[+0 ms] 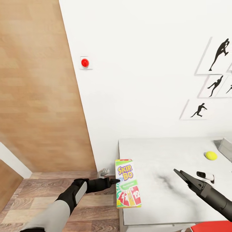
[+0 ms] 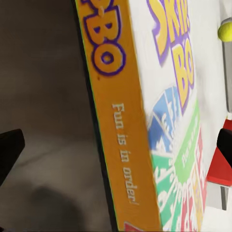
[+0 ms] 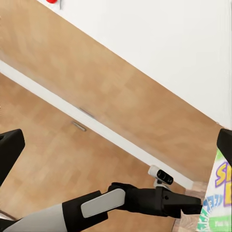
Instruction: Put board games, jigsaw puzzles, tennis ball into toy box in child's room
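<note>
SKIP-BO box resting at the table's near-left corner, toy box barely in sight

My left gripper point(image 1: 116, 181) is open at the SKIP-BO box's edge by the table point(image 1: 161, 154) corner, not gripping it yet; it would be a thin grip, so I judge it could twist or drop to the floor during the carry. My right gripper point(image 1: 184, 176) hangs with jaws apart, holding nothing. The tennis ball point(image 1: 211, 155) lies far right, near the toy box point(image 1: 227, 149).

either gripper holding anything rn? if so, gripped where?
Left gripper is open at the SKIP-BO box's left long edge, holding nothing. Right gripper hangs open above the table, holding nothing.
</note>
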You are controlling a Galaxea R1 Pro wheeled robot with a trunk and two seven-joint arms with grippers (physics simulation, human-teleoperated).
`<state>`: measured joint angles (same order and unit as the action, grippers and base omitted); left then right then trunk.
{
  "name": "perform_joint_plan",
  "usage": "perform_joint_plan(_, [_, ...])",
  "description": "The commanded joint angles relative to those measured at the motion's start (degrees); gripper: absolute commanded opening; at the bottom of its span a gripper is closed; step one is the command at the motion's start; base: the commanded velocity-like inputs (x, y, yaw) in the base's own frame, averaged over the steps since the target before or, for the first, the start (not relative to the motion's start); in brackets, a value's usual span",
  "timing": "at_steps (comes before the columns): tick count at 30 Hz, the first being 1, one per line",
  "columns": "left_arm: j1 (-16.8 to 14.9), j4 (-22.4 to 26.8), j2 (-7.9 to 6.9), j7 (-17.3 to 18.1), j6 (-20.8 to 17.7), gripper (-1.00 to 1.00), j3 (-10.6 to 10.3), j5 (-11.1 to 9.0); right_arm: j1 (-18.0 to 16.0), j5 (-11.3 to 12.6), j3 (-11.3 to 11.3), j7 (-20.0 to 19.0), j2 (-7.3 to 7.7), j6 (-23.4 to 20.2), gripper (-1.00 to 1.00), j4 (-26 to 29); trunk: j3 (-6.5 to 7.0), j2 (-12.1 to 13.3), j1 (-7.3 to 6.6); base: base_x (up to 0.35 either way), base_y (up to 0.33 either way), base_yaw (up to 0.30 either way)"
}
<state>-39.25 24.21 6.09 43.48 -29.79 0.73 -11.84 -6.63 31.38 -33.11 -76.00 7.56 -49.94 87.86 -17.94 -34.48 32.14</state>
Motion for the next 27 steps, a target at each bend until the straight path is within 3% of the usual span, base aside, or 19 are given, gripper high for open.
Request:
perform_joint_plan(1, [-0.03, 0.01, 0.03, 0.03, -0.45, 1.0, 0.07, -0.23, -0.04, 0.17, 0.0, -0.08, 0.01, -0.42, 1.0, 0.0, -0.08, -0.07, 0.02, 0.0, -0.22, 0.0])
perform_joint_plan(27, [-0.03, 0.01, 0.24, 0.12, -0.36, 1.0, 0.09, -0.28, 0.0, 0.17, 0.06, -0.12, 0.0, -0.42, 1.0, 0.0, -0.08, -0.07, 0.02, 0.0, -0.036, 0.0])
